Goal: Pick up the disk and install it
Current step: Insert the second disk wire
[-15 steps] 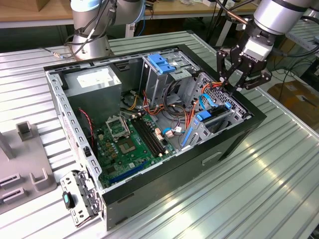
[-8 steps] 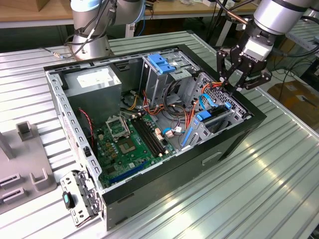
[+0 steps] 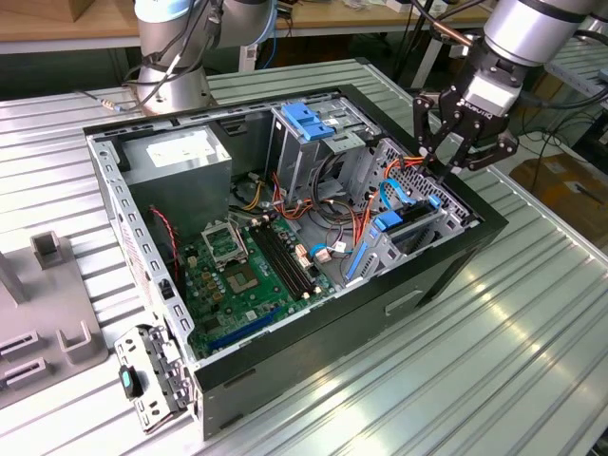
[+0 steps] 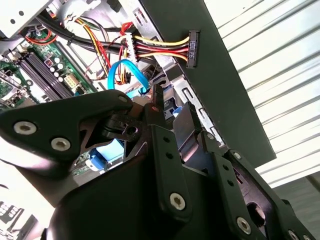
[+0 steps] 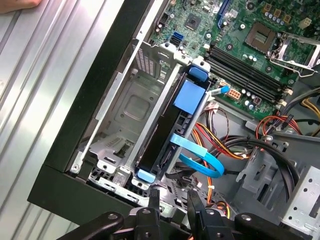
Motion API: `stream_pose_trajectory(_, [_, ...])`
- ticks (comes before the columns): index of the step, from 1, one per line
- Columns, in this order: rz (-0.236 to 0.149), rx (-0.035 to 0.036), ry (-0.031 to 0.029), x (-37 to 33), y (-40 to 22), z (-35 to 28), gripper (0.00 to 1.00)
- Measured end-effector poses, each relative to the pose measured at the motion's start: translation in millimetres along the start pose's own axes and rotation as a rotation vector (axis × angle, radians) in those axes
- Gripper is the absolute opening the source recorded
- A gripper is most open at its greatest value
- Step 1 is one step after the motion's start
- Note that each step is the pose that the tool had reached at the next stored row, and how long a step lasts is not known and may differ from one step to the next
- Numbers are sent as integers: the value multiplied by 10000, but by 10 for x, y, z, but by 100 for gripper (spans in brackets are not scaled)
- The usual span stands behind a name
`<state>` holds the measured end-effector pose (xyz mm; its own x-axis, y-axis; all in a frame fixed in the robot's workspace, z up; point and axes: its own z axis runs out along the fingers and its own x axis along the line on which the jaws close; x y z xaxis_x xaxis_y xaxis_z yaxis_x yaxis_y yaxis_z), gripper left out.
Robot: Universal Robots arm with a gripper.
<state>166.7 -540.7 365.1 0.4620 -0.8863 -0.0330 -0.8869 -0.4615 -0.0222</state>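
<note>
The disk (image 5: 167, 135) stands on edge in the drive bay at the front corner of the open computer case (image 3: 456, 249). It shows a dark side, a blue patch and blue rail tabs at both ends. In the exterior view the disk (image 3: 415, 231) sits low in the bay on the exterior view's right. My gripper (image 3: 446, 163) hangs just above that bay, a little past the disk's cable end. In the first wrist view my gripper (image 5: 172, 200) is open, with a gap and nothing between its fingertips. It does not touch the disk.
A light-blue data cable (image 5: 200, 160) loops beside the disk's end, and a black power plug (image 4: 192, 47) on coloured wires lies on the case wall. The motherboard (image 3: 247, 275), the grey power-supply box (image 3: 180, 157) and a blue-latched cage (image 3: 309, 119) fill the case. A grey fixture (image 3: 47, 313) stands at the exterior view's left.
</note>
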Motion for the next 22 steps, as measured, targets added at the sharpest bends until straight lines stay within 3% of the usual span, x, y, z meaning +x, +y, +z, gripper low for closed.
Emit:
stream_pose_trajectory(3, [-223,-1,-16,8,-17,0,36])
stream_pose_trajectory(7, [-416,-8,-21,56,-133,2,36])
stream_pose_trajectory(17, [-1063,-28,-38,37,-181,3,36])
stream_pose_trajectory(22, [-1179,-32,-42,15,-273,7,36])
